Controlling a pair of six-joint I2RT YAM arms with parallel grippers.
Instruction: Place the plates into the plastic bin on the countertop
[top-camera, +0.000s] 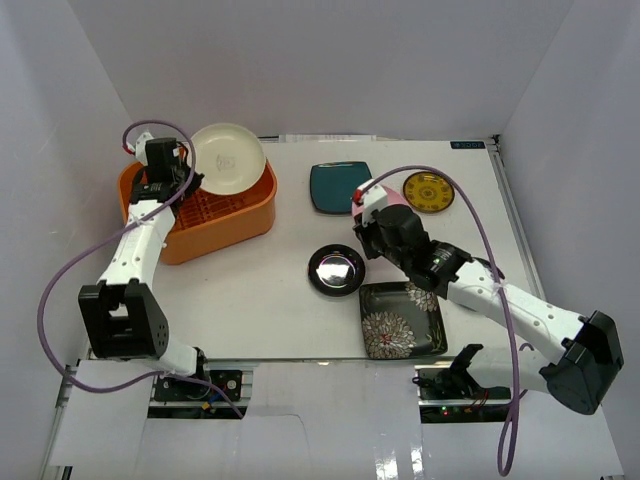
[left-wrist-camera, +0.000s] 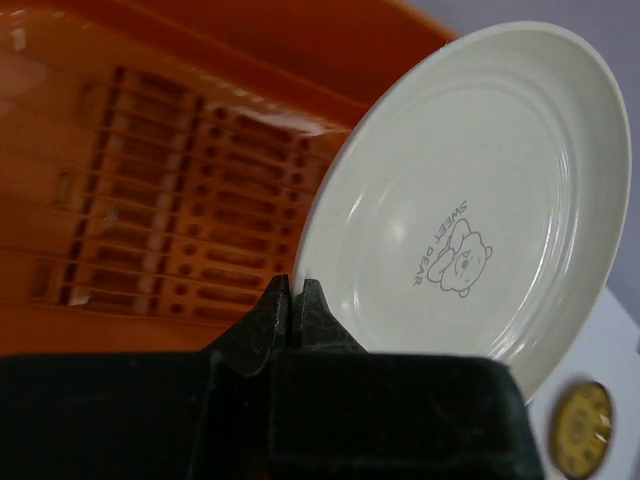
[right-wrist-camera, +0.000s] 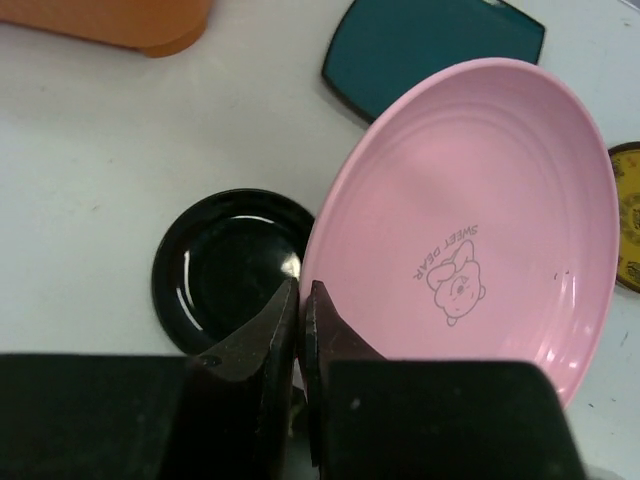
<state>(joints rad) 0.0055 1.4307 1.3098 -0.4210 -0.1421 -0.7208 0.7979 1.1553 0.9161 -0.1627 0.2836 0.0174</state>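
My left gripper (top-camera: 188, 177) is shut on the rim of the cream round plate (top-camera: 228, 158) and holds it tilted over the back of the orange plastic bin (top-camera: 215, 225). In the left wrist view the jaws (left-wrist-camera: 295, 300) pinch the plate's edge (left-wrist-camera: 470, 200) above the bin's slotted base (left-wrist-camera: 150, 200). My right gripper (right-wrist-camera: 300, 300) is shut on the rim of the pink round plate (right-wrist-camera: 470, 220) and holds it above the white countertop (top-camera: 260, 300). The glossy black round plate (top-camera: 336, 270), teal plate (top-camera: 340, 186), yellow plate (top-camera: 429, 191) and black floral square plate (top-camera: 402, 320) lie on the table. The light-blue plate is mostly hidden under the right forearm.
Grey walls close the table on three sides. The right arm (top-camera: 480, 285) stretches over the floral plate's far corner. In the right wrist view the black round plate (right-wrist-camera: 230, 265) lies under the jaws, with the teal plate (right-wrist-camera: 430, 50) beyond the pink one.
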